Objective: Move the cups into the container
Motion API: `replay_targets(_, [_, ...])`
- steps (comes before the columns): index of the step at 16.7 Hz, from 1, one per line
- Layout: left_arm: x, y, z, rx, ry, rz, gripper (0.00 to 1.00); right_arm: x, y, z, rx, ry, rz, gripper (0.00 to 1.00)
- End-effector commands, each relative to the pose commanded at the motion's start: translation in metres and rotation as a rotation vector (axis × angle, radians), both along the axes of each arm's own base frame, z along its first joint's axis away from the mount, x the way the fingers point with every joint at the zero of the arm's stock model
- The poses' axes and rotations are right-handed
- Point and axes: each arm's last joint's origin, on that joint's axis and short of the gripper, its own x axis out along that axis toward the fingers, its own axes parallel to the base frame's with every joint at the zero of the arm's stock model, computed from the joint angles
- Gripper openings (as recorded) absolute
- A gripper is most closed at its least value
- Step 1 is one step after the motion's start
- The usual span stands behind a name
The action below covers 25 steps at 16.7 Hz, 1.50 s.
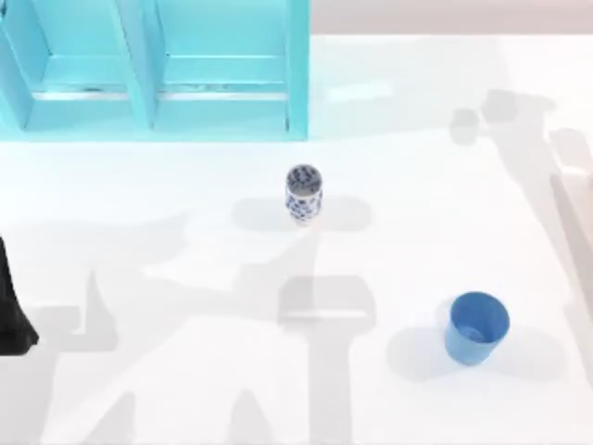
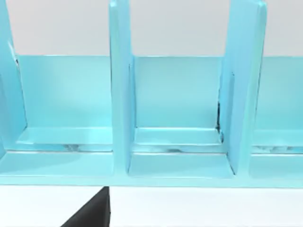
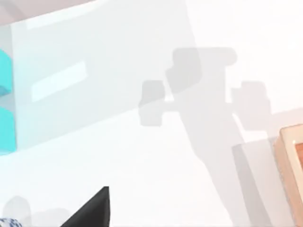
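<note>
White bench (image 1: 417, 111) fills most of the top view, w/ soft grey arm shadows across it. At the upper left of the frame sits a light-blue container (image 1: 296, 74), open-fronted, split by upright dividers into compartments; its right wall ends a bit left of centre.

Patterned cup (image 1: 303, 193), white w/ dense dark-blue print, stands upright near frame centre, just below the container's right corner, apart from it. Plain blue cup (image 1: 476, 326), tapered and slightly bigger, stands upright at the lower right of the frame, well apart from the patterned one. Both are on the bench, neither inside the container.

Left arm (image 1: 13, 301): a dark piece of it shows at the left edge of the top view, lower half, well away from both cups. Left wrist view looks straight into the container (image 2: 180, 104): two full dividers, back wall and floor ledges, w/ the bench (image 2: 199, 208) in front; a dark wedge of the left end effector (image 2: 92, 213) sits at the bottom edge. Can't tell if it's spread or pressed together.

Right wrist view shows the bench (image 3: 142, 156), the container's edge (image 3: 5, 99) at the left, a sliver of the patterned cup (image 3: 8, 222) at the bottom-left corner and a tan wooden edge (image 3: 291, 161) at the right. A dark wedge of the right end effector (image 3: 94, 210) is at the bottom; can't tell its state either
</note>
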Motion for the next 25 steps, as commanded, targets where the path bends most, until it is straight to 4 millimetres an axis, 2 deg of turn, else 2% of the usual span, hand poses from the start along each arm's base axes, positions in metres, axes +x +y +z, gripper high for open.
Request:
replay_targets(4, [0.000, 0.000, 0.000, 0.000, 0.000, 0.000, 1.00, 0.065, 0.052, -0.026, -0.003, 0.185, 0.017, 1.00])
replay_targets(6, [0.000, 0.000, 0.000, 0.000, 0.000, 0.000, 1.00, 0.085, 0.085, -0.048, -0.017, 0.269, 0.042, 1.00])
replay_targets(8, [0.000, 0.000, 0.000, 0.000, 0.000, 0.000, 1.00, 0.097, 0.120, -0.072, -0.035, 0.343, 0.079, 1.00])
replay_targets(13, [0.000, 0.000, 0.000, 0.000, 0.000, 0.000, 1.00, 0.096, 0.197, -0.118, -0.066, 0.434, 0.164, 1.00])
replay_targets(17, [0.000, 0.000, 0.000, 0.000, 0.000, 0.000, 1.00, 0.085, 0.238, -0.153, -0.105, 0.499, 0.203, 1.00])
replay_targets(20, [0.000, 0.000, 0.000, 0.000, 0.000, 0.000, 1.00, 0.079, 0.252, -0.164, -0.125, 0.510, 0.217, 1.00])
replay_targets(25, [0.000, 0.000, 0.000, 0.000, 0.000, 0.000, 1.00, 0.079, 0.253, -0.164, -0.126, 0.510, 0.217, 1.00])
